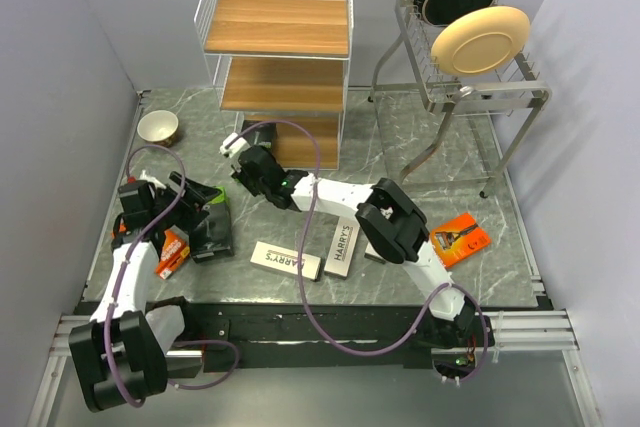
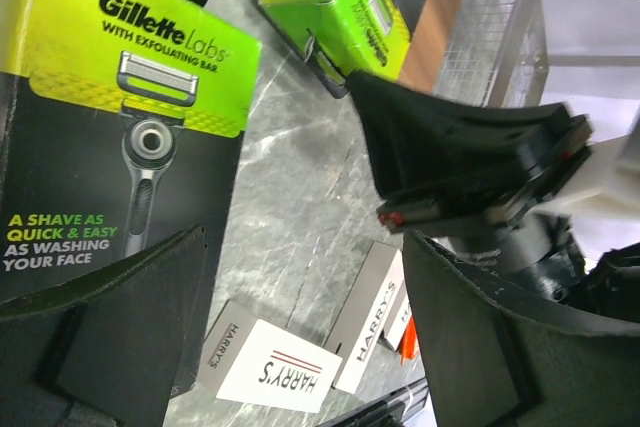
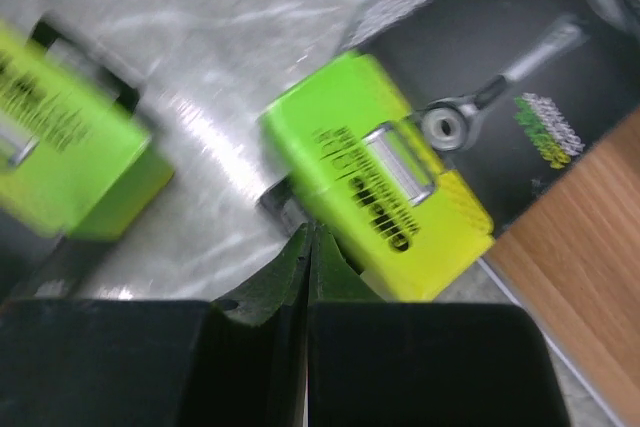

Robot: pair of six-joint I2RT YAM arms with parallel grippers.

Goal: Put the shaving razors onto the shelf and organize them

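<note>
The shelf [image 1: 277,25] stands at the back of the table. A black razor box with a lime-green end [image 3: 385,162] lies partly on its bottom wooden tier [image 3: 585,282]. My right gripper [image 3: 308,237] is shut and empty, its tips against that box's green end; from above it [image 1: 240,147] reaches toward the bottom tier. My left gripper [image 2: 305,247] is open over a Gillette Labs razor box [image 2: 110,137]. Two white Harry's boxes [image 1: 286,259] [image 1: 342,245] and orange packs [image 1: 172,253] [image 1: 460,239] lie on the table.
A grey dish rack [image 1: 470,82] holding a cream plate and a dark plate stands at the back right. A small bowl [image 1: 158,127] sits at the back left. Walls close in on the table's left and right sides.
</note>
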